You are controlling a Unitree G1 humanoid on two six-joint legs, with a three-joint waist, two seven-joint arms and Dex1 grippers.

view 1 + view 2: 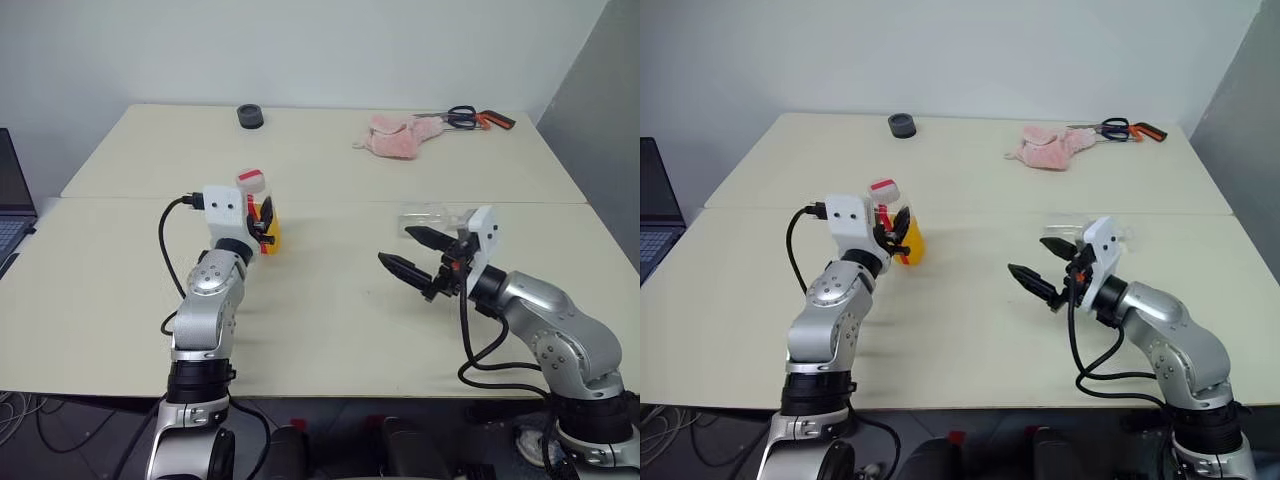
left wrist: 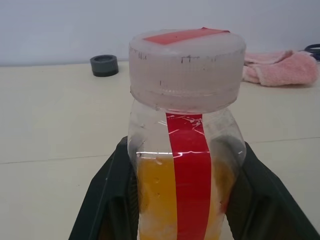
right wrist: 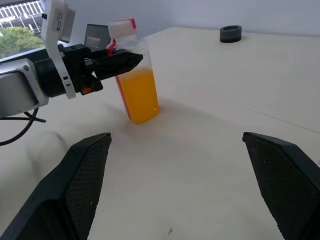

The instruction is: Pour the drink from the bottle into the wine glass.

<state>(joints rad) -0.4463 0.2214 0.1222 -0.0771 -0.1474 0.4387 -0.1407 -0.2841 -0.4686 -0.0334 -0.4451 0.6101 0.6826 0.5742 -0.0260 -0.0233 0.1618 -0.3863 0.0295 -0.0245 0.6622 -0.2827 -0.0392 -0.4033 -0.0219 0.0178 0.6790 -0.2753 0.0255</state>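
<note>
The left gripper (image 1: 262, 226) is clamped on the capped bottle (image 3: 134, 75), which is held upright just off the table (image 1: 330, 300), so the drink (image 3: 139, 95) stays inside; the right gripper (image 1: 410, 255), at about four o'clock from the bottle, has its fingers wide apart and empty, probably ready for the cap; the wine glass (image 1: 435, 217) seems to lie just behind it.

One bottle (image 1: 262, 212), one black ring (image 1: 250, 116), one pink cloth (image 1: 392, 137), one scissors (image 1: 478, 118), one laptop (image 1: 12, 205).

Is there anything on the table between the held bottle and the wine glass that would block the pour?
Nothing visible. The left gripper is shut on the bottle; the wine glass lies on its side behind the open right gripper, bare tabletop between them.
</note>
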